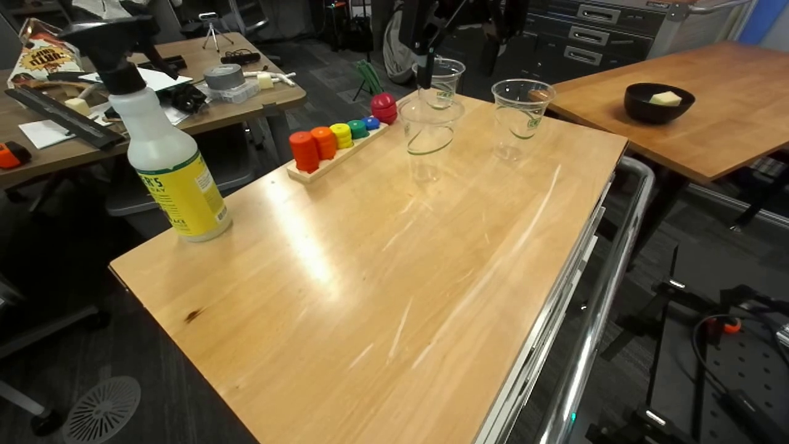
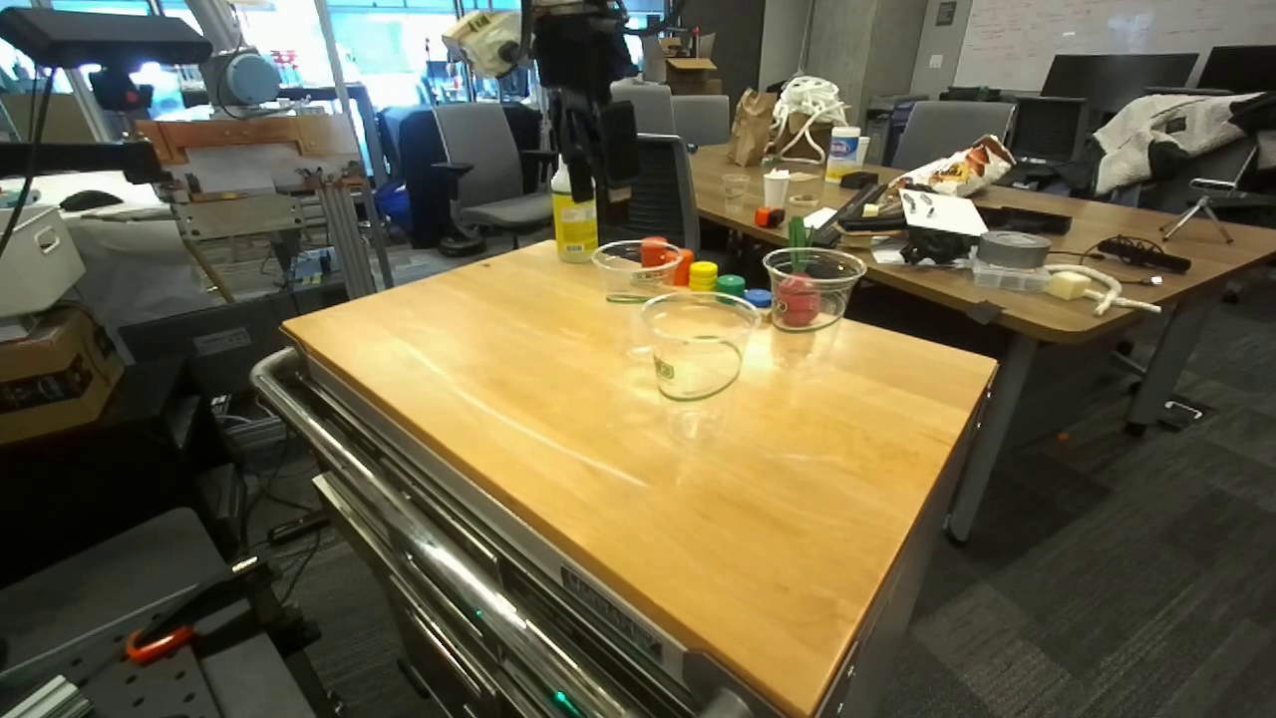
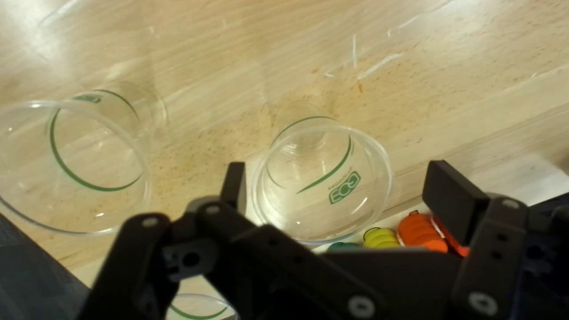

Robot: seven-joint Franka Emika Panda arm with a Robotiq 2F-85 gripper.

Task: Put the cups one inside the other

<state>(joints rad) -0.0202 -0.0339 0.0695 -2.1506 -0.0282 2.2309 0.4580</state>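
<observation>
Three clear plastic cups stand upright and apart on the wooden tabletop. The first cup (image 1: pixel 431 137) (image 2: pixel 628 283) (image 3: pixel 322 191) has its rim between my finger pads in the wrist view, with a gap on each side. The second cup (image 1: pixel 523 117) (image 2: pixel 698 364) (image 3: pixel 89 166) is at the left in the wrist view. The third cup (image 1: pixel 449 83) (image 2: pixel 812 309) (image 3: pixel 202 309) is partly hidden by my gripper there. My gripper (image 3: pixel 335 175) is open and empty. In an exterior view, the gripper (image 2: pixel 598 194) hangs above the first cup's rim.
A wooden base (image 1: pixel 308 176) with coloured disc stacks (image 1: pixel 323 143) (image 3: pixel 420 231) lies close beside the first cup. A dark red round object (image 1: pixel 383 108) is at its far end. A yellow-labelled spray bottle (image 1: pixel 182 179) (image 2: pixel 575 224) stands near a table corner.
</observation>
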